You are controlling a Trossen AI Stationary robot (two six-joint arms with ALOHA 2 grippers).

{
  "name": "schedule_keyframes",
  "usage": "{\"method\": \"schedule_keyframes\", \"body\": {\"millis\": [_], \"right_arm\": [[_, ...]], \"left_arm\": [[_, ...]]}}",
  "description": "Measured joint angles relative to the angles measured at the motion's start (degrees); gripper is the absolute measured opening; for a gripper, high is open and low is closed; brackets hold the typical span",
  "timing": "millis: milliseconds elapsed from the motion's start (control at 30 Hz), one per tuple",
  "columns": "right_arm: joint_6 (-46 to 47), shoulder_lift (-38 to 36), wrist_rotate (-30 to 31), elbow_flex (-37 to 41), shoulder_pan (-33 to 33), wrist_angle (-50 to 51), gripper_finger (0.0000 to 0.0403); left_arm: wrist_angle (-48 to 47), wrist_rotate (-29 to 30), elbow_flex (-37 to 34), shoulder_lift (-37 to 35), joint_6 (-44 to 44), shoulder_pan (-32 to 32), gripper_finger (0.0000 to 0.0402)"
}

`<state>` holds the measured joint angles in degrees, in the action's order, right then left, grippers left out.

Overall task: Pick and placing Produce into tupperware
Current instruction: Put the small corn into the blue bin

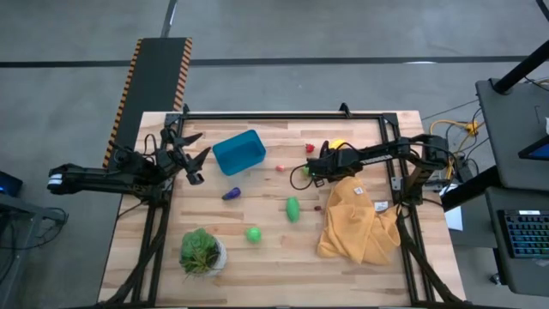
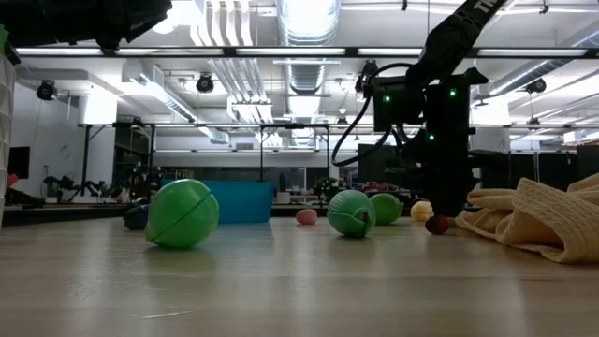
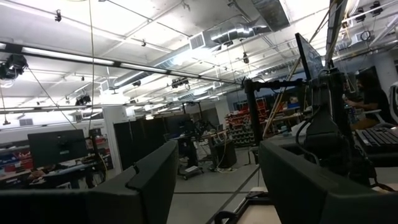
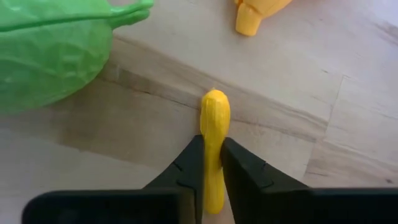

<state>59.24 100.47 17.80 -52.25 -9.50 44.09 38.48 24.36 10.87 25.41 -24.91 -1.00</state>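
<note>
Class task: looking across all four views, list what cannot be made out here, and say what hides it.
- Tupperware contents: low view shows only its side wall.
- Yellow piece in the right gripper: high view, the arm covers it.
- Green piece: right wrist view, cut by the frame edge.
- Table: left wrist view shows mostly room, with just a bit of the table at the bottom edge.

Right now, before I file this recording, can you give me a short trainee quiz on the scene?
1. True or false: the right pincer is closed on a small yellow piece.
2. Which is nearest the teal tub? A: the left pincer. B: the yellow cloth. C: the potted plant.
3. In the high view, how many produce pieces lie inside the tub?

Key:
1. True.
2. A.
3. Zero; the pieces that show all lie on the table.
</note>
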Motion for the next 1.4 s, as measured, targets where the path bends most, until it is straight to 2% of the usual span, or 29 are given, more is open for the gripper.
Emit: {"method": "schedule_keyframes", "body": {"millis": [633,1133,1400], "right_arm": [[-4.0,-3.0,0.6,0.5,0.0,0.7,0.0026],[-7.3,-4.7,4.5,0.2,-0.7,-0.4,0.0026],[-12.8,-6.3,4.6,0.2,-1.5,-6.2,0.0026]], "left_arm": [[0.0,0.0,0.0,0.0,0.0,0.0,0.0209],[0.0,0.0,0.0,0.0,0.0,0.0,0.0209],[0.1,0.0,0.0,0.0,0.0,0.0,0.0209]]}}
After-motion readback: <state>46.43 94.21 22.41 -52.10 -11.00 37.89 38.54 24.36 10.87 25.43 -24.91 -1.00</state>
